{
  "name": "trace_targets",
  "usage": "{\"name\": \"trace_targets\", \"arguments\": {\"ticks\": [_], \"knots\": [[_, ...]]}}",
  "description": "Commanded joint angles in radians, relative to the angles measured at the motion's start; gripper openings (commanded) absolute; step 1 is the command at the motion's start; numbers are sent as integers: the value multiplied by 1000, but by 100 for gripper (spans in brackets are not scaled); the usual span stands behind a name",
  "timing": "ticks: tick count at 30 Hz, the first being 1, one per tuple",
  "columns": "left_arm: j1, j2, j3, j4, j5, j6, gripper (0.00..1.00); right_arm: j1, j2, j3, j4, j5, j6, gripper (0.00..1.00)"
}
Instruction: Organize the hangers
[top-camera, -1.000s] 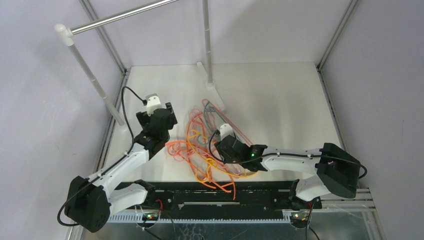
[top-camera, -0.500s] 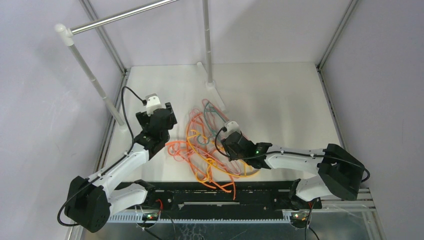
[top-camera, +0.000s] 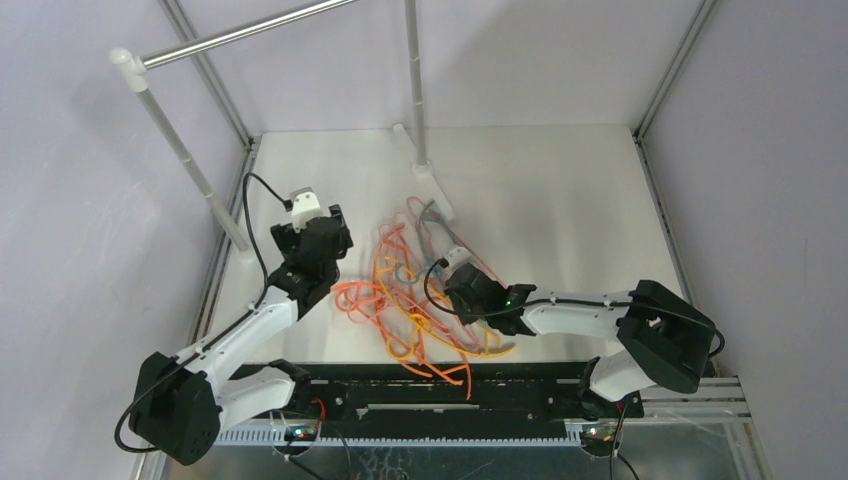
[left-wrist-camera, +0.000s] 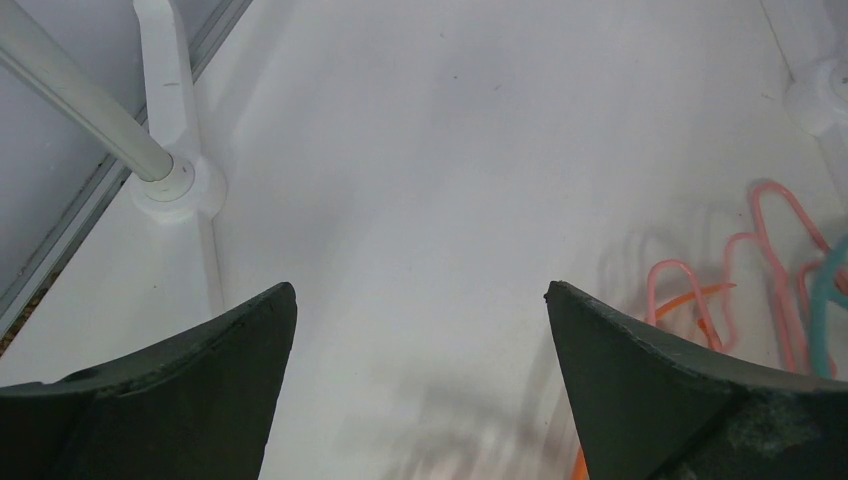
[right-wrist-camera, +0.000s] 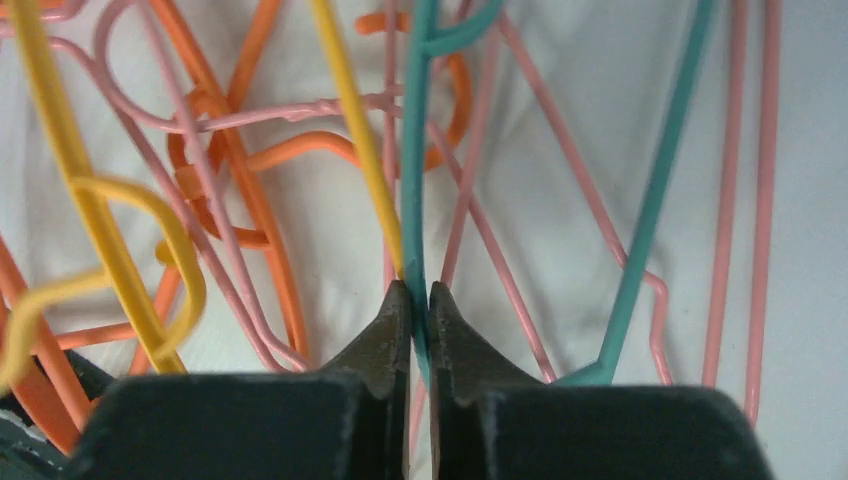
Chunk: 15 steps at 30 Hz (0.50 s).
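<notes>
The hangers (top-camera: 410, 300) lie in a tangled pile of orange, pink, yellow and teal wire at the table's middle front. My right gripper (top-camera: 455, 298) is down in the pile. In the right wrist view it (right-wrist-camera: 420, 295) is shut on a teal hanger (right-wrist-camera: 414, 150), its straight wire pinched between the fingertips. A yellow hanger (right-wrist-camera: 350, 110) crosses just left of that wire, with pink (right-wrist-camera: 560, 180) and orange (right-wrist-camera: 250, 170) wires beneath. My left gripper (top-camera: 312, 228) hovers left of the pile, open (left-wrist-camera: 420, 300) over bare table, with pink hanger hooks (left-wrist-camera: 770, 250) to its right.
A silver rail (top-camera: 240, 30) runs high across the back left on white posts (top-camera: 185, 160). One post's base (left-wrist-camera: 175, 190) stands just ahead-left of my left gripper; the other post (top-camera: 413, 80) stands behind the pile. Frame walls (top-camera: 655, 200) bound the table.
My right gripper's jaws have closed onto the teal wire after being partly open. It shifted a little within the pile, and the hangers moved slightly. The left arm stayed still.
</notes>
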Motion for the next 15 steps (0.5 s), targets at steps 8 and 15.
{"name": "trace_targets", "arguments": {"ticks": [8,15], "knots": [[-4,-29,1,24,-37,-10,100,-18,-130,55,-35,-81,-16,0],[-4,-38,-2,26,-47,-15,99,-33,-255,127,-97,-239,-25,0]]}}
